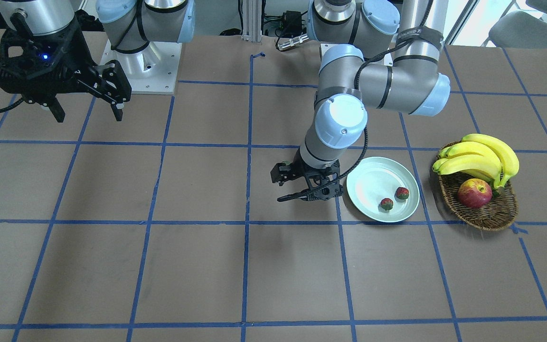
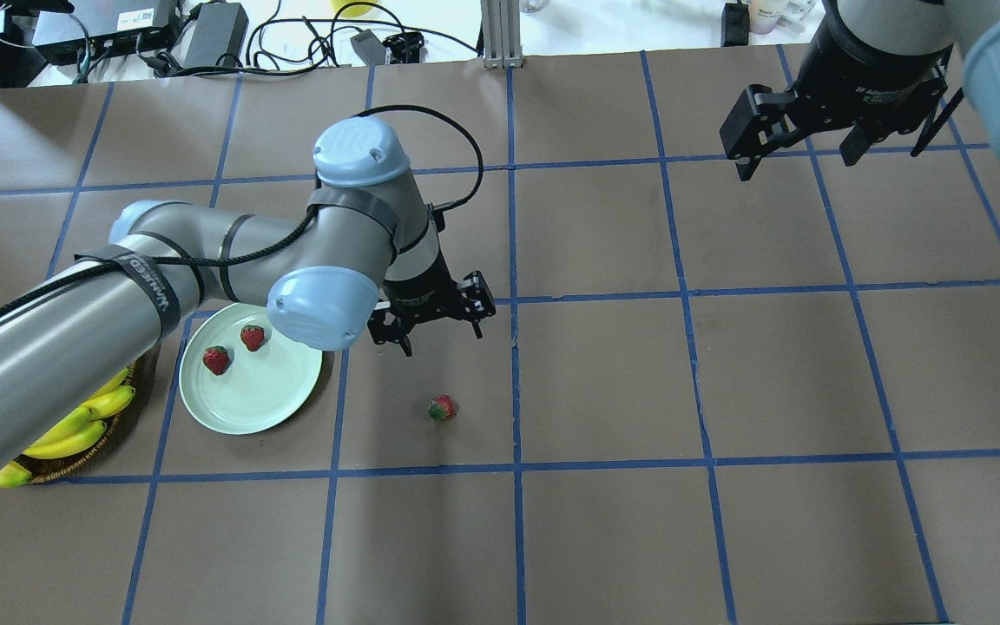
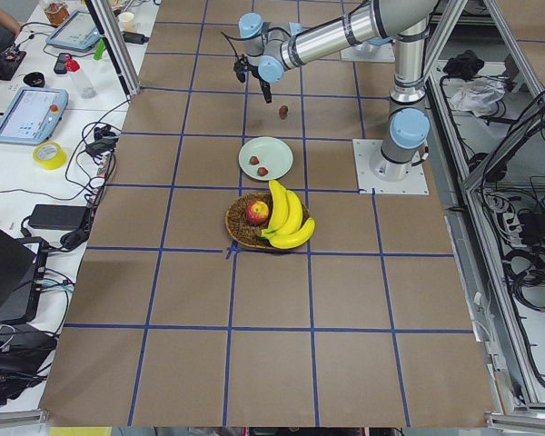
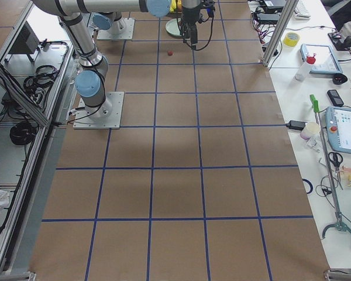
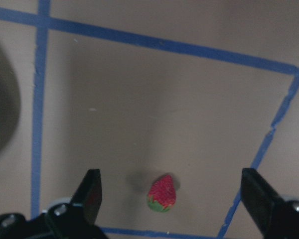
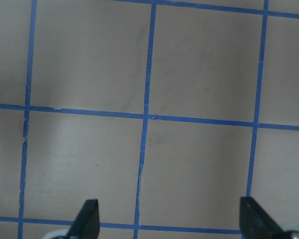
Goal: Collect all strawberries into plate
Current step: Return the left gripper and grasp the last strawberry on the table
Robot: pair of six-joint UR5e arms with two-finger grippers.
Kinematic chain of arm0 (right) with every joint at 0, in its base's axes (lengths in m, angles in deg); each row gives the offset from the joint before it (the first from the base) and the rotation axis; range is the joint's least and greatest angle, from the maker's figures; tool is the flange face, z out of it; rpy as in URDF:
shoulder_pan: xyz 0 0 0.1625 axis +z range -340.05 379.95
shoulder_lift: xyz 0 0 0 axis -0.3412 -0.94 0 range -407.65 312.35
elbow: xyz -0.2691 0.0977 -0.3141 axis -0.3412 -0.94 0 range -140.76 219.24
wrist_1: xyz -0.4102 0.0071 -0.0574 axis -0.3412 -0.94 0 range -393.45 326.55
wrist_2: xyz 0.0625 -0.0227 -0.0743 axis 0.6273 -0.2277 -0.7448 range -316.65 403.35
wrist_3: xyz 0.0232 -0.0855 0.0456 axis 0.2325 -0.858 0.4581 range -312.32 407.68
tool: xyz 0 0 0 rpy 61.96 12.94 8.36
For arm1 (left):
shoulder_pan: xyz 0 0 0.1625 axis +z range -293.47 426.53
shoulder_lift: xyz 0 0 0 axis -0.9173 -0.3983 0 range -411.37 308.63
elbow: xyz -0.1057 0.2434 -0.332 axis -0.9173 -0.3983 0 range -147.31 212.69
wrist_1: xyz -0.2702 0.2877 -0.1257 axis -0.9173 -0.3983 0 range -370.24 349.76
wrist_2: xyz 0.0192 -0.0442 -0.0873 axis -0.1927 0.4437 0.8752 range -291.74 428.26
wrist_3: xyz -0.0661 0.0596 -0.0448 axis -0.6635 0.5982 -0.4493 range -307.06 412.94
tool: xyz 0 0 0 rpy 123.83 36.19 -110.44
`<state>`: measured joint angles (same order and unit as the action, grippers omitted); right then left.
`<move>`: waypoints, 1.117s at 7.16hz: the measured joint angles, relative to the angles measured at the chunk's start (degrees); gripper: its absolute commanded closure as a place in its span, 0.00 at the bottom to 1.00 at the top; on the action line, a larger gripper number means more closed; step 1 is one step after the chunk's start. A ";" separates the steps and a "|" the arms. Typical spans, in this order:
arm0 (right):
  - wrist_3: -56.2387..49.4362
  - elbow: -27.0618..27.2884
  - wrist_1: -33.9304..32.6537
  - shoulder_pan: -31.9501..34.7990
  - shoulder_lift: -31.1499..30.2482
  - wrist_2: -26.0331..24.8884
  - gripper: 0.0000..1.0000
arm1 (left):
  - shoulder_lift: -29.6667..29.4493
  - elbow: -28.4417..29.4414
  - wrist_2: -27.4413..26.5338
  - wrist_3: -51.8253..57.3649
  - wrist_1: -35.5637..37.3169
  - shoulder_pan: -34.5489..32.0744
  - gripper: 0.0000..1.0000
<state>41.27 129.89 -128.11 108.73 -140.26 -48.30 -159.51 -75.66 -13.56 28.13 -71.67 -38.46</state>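
Two strawberries point(image 2: 216, 359) on my plate point(image 2: 248, 410); third strawberry point(image 2: 441, 407), hidden from the front, clear overhead near my left gripper point(image 2: 441, 337), fingers point(image 5: 89, 191) wide apart, empty.

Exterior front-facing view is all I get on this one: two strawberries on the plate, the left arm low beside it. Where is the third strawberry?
Observer: The overhead view shows the third strawberry on the bare table, apart from the plate; the left gripper hides it from you.
Operator: Is it gripped?
Observer: No. In the left wrist view the jaws stand open, and the third strawberry lies on the table between them, untouched.
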 measured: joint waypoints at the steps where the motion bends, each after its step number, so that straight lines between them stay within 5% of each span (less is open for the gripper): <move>1: 0.00 0.02 0.06 0.02 -0.01 -0.01 0.00 | -0.35 -3.70 -0.01 0.30 5.22 -1.12 0.00; 6: -0.06 0.01 0.37 0.04 -0.03 -0.02 0.00 | -0.16 -8.08 -3.35 7.42 10.16 -1.62 0.00; 7: -0.14 0.04 0.49 0.07 -0.03 -0.06 0.00 | -0.28 -8.70 -5.16 8.91 10.02 -1.62 0.04; 8: -0.31 0.04 0.57 0.10 -0.03 -0.16 0.00 | -0.24 -9.18 -6.15 9.88 9.95 -1.62 0.19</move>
<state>40.96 129.93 -127.54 108.82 -140.29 -48.46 -159.75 -84.84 -19.71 38.01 -61.71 -40.08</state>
